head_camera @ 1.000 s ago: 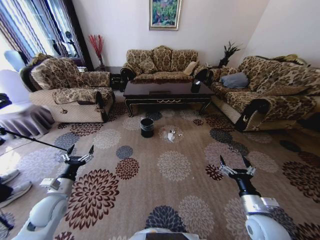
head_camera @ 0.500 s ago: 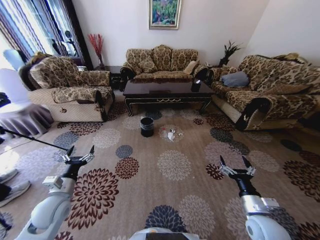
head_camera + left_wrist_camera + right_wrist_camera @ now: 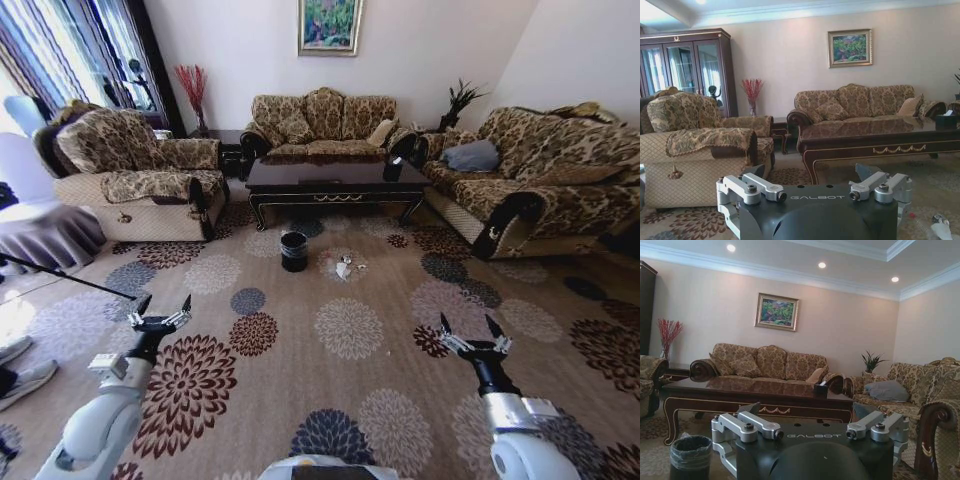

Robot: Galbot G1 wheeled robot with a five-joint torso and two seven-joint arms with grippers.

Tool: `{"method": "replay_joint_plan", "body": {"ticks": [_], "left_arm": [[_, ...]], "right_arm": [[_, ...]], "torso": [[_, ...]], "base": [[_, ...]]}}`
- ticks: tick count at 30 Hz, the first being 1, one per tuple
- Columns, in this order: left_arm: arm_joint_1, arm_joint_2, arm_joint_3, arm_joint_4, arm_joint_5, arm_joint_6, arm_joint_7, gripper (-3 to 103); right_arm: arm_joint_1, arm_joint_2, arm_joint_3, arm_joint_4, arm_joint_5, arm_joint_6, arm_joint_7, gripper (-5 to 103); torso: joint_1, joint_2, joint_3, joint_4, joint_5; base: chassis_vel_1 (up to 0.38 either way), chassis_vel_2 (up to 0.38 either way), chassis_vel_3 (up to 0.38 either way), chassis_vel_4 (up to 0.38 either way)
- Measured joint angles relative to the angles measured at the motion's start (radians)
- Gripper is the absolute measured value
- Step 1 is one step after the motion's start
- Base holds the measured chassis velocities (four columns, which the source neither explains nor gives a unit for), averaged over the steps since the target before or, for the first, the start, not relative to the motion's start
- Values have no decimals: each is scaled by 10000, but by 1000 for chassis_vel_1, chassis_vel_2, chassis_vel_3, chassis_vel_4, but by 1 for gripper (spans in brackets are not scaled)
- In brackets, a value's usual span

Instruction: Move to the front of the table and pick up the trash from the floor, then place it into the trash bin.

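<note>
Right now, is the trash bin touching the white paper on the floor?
Apart. The head view shows carpet between the trash bin and the white paper.

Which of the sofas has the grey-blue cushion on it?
The sofa on the robot's right, along the right wall. The grey-blue cushion lies on its seat; the other sofas carry only patterned brown and plain beige cushions.

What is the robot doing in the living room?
It isn't holding anything yet. It is out on the flowery carpet, facing the dark coffee table. Both arms are held out in front: the left gripper and the right gripper are open and empty above the floor. Some trash lies on the carpet in front of the table, right beside the small black trash bin. It is well beyond both grippers, so nothing has been picked up.
</note>
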Motion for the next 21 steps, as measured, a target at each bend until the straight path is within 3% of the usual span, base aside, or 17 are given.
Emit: {"method": "replay_joint_plan", "body": {"ticks": [21], "left_arm": [[290,-212,174,36,392,-77,-65,100]], "right_arm": [[-330,306,-38,212,-403,199,-38,100]], "torso": [[-430,-989,-558,-2,0]], "base": [[0,0,0,0]]}}
